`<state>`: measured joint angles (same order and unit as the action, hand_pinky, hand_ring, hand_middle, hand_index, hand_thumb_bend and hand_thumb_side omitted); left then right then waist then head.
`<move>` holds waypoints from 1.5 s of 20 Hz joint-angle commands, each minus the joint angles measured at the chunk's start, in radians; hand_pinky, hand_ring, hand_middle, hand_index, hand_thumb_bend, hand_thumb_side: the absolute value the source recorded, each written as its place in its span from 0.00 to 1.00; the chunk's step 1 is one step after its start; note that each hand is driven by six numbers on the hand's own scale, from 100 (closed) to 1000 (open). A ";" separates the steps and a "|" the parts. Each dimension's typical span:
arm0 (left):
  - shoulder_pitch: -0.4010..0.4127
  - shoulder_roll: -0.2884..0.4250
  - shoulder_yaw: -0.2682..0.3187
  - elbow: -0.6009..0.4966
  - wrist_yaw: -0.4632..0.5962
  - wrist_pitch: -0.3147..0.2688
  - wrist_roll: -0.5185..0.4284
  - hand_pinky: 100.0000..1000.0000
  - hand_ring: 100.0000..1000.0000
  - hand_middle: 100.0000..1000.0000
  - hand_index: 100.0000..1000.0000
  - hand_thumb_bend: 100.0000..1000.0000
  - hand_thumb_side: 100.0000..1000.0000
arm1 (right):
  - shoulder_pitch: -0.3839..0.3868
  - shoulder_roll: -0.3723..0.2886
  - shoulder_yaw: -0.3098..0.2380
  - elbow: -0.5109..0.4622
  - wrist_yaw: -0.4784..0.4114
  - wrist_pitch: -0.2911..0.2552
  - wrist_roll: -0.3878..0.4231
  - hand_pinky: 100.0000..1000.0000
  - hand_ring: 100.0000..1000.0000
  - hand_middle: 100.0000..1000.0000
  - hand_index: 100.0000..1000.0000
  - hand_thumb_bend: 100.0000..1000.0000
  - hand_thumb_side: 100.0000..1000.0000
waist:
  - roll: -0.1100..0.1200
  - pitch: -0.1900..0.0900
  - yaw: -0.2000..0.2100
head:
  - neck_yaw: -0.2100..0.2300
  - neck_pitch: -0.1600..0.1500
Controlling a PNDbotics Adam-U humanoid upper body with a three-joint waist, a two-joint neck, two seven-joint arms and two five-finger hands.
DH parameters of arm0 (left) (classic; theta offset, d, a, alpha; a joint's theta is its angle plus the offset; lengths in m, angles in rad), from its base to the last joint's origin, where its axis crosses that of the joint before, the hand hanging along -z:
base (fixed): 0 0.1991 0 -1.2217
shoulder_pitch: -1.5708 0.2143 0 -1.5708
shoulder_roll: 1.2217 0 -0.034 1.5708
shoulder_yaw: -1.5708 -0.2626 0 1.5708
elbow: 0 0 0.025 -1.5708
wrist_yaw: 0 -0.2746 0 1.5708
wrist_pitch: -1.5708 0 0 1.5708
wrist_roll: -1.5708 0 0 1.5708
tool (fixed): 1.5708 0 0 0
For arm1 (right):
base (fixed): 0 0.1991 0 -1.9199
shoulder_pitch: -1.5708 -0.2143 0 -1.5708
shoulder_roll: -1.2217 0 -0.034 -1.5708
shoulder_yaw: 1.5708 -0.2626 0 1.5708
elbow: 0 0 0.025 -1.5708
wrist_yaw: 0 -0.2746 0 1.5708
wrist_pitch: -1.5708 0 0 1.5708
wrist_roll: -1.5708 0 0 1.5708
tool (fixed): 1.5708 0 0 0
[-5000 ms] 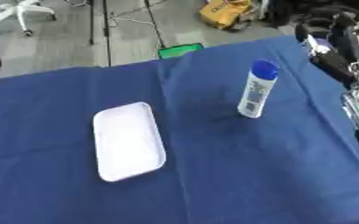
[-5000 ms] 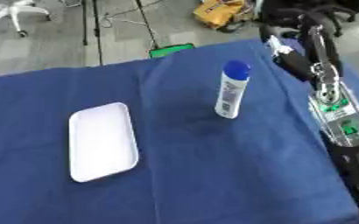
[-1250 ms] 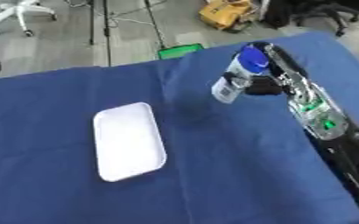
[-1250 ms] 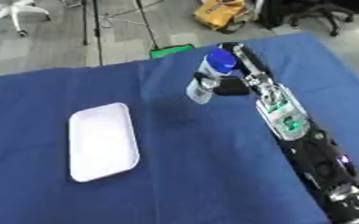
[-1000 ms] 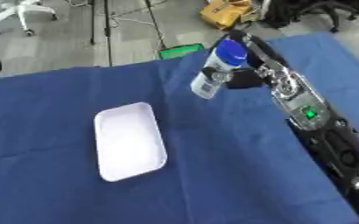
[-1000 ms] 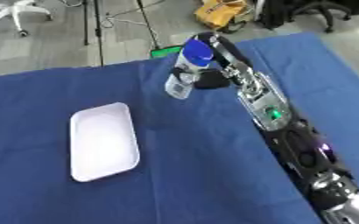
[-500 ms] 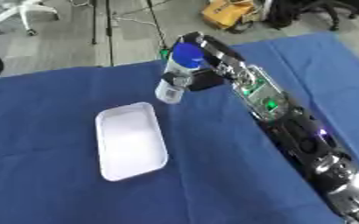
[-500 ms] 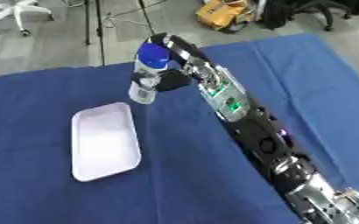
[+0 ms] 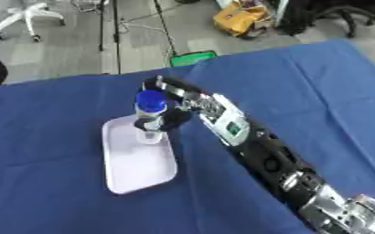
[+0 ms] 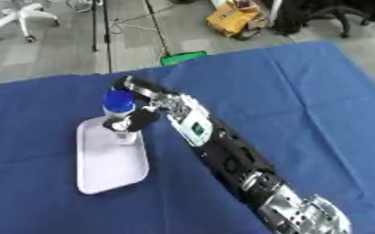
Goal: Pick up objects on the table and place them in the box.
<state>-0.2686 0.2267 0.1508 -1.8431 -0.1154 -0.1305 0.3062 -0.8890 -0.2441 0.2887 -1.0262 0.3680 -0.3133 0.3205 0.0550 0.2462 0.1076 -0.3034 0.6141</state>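
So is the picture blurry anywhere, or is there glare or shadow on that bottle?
Left eye view: the bottle and right hand look soft, label unreadable; no glare on the white tray. Right eye view: similarly soft, with even light and only a faint shadow on the blue cloth.

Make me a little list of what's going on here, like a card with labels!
Table: blue cloth
Box: white tray, lying flat on the cloth
Bottle: white with blue cap, upright, over the tray's far end
Right hand: curled round the bottle
Left hand: not seen
Bottle touching tray: cannot tell
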 commanded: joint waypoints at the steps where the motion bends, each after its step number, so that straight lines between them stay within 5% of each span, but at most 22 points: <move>1: -0.014 0.011 0.000 -0.012 0.003 -0.002 -0.005 0.72 0.71 0.68 0.76 0.43 0.88 | -0.026 0.001 0.023 -0.002 0.050 -0.045 0.084 0.78 0.81 0.85 0.83 0.50 0.32 | -0.006 -0.027 0.002 | -0.004 -0.011; 5: -0.012 0.011 0.002 -0.012 0.003 -0.002 -0.003 0.72 0.71 0.68 0.76 0.43 0.88 | -0.022 -0.011 0.003 -0.046 0.071 -0.079 0.158 0.89 0.90 0.91 0.85 0.58 0.35 | -0.009 -0.026 -0.005 | -0.006 -0.021; 13: -0.008 0.012 0.006 -0.011 0.001 -0.003 0.001 0.72 0.71 0.68 0.76 0.43 0.89 | -0.011 -0.066 -0.040 -0.188 -0.038 -0.010 0.044 0.89 0.88 0.89 0.84 0.58 0.37 | -0.018 -0.028 -0.021 | -0.001 -0.029; 14: -0.008 0.012 0.005 -0.011 0.001 -0.003 0.001 0.72 0.71 0.68 0.76 0.43 0.89 | -0.011 -0.071 -0.044 -0.199 -0.049 0.001 0.029 0.89 0.88 0.89 0.84 0.50 0.42 | -0.019 -0.028 -0.022 | -0.001 -0.029; 15: -0.008 0.012 0.006 -0.011 0.001 -0.003 0.001 0.72 0.71 0.68 0.76 0.43 0.89 | -0.010 -0.076 -0.050 -0.209 -0.059 0.011 0.014 0.88 0.88 0.89 0.84 0.58 0.37 | -0.019 -0.029 -0.023 | 0.000 -0.029; 23: -0.005 0.014 0.009 -0.012 -0.001 -0.003 0.005 0.72 0.71 0.68 0.76 0.43 0.89 | 0.000 -0.104 -0.089 -0.266 -0.113 0.057 -0.076 0.87 0.86 0.88 0.83 0.57 0.38 | -0.023 -0.031 -0.029 | 0.003 -0.031; 30: -0.004 0.013 0.018 -0.013 -0.005 -0.002 0.013 0.72 0.71 0.68 0.76 0.43 0.88 | 0.105 -0.208 -0.174 -0.428 -0.174 0.072 -0.190 0.87 0.86 0.87 0.83 0.55 0.39 | -0.026 -0.023 -0.041 | 0.031 -0.034</move>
<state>-0.2661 0.2267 0.1580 -1.8432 -0.1158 -0.1315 0.3133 -0.7716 -0.4057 0.1413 -1.4026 0.2103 -0.2423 0.1529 0.0438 0.2462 0.0665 -0.2807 0.5882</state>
